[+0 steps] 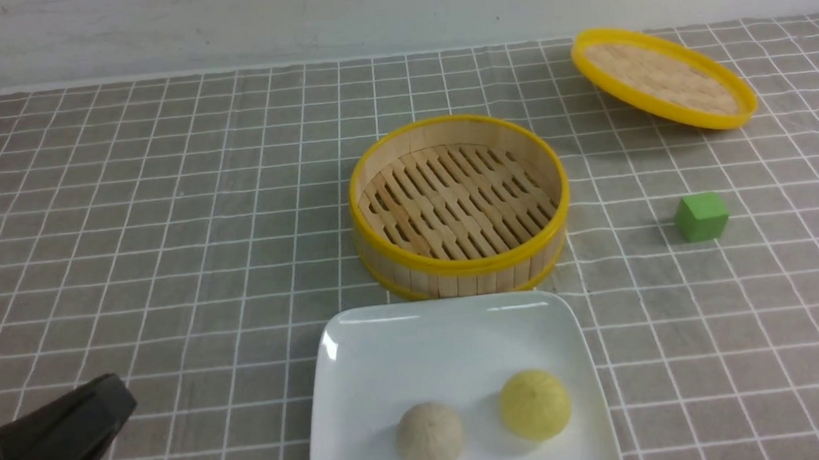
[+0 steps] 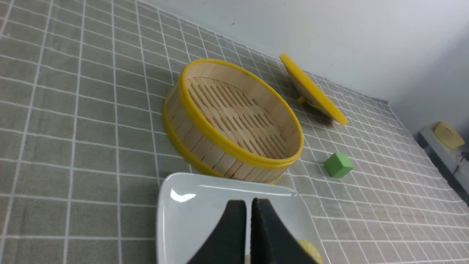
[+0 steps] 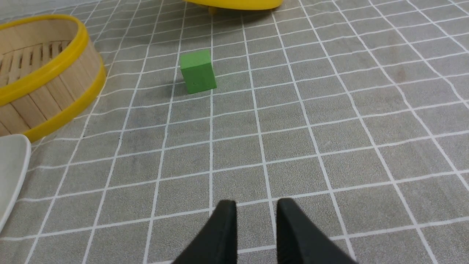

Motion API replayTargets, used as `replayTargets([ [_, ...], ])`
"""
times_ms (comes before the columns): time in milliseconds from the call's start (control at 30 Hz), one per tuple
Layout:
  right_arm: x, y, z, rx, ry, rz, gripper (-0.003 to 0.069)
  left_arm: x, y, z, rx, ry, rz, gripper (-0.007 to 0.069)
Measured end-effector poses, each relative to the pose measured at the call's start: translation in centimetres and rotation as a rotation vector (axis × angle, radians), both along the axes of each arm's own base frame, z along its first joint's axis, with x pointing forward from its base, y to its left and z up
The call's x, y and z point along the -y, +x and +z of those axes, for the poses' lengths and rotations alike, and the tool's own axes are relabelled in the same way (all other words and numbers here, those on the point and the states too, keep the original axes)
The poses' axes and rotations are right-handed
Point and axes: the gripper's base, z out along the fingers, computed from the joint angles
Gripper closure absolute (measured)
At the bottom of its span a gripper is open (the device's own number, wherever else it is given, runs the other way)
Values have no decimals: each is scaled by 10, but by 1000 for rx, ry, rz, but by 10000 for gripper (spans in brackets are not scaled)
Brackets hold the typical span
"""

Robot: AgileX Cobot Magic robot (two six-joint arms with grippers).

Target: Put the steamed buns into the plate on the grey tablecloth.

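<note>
Two steamed buns lie on the white square plate (image 1: 363,380) at the near middle of the grey tablecloth (image 1: 161,227). The off-white bun (image 1: 429,437) is on the left and the pale yellow bun (image 1: 534,404) on the right, a small gap between them. My left gripper (image 1: 105,407) is high at the near left, apart from the plate. In the left wrist view the left gripper (image 2: 251,205) is shut on nothing, with the plate (image 2: 183,220) and a sliver of the yellow bun (image 2: 311,253) behind it. My right gripper (image 3: 254,205) stands open over bare cloth, holding nothing.
An empty round bamboo steamer basket (image 1: 459,204) stands just behind the plate. Its yellow-rimmed lid (image 1: 663,78) rests tilted at the back right. A green cube (image 1: 701,216) sits right of the basket, also ahead of the right gripper as the green cube (image 3: 198,71).
</note>
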Motion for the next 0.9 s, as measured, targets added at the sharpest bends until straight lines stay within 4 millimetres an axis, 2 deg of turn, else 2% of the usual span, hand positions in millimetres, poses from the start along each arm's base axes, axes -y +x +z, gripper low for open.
replayTargets([
  [400, 0, 0, 0, 0, 0, 0, 465, -5, 2, -10, -58, 62, 54, 571],
  [533, 0, 0, 0, 0, 0, 0, 461, -2, 0, -26, -58, 68, 17, 568],
  [633, 0, 0, 0, 0, -1, 0, 455, 1, -4, -44, -26, 116, -53, 561],
  [733, 0, 0, 0, 0, -3, 1, 454, 0, -7, -51, 7, 145, -72, 559],
  [900, 0, 0, 0, 0, -6, 2, 445, -14, -9, -56, 144, 314, 40, 554],
])
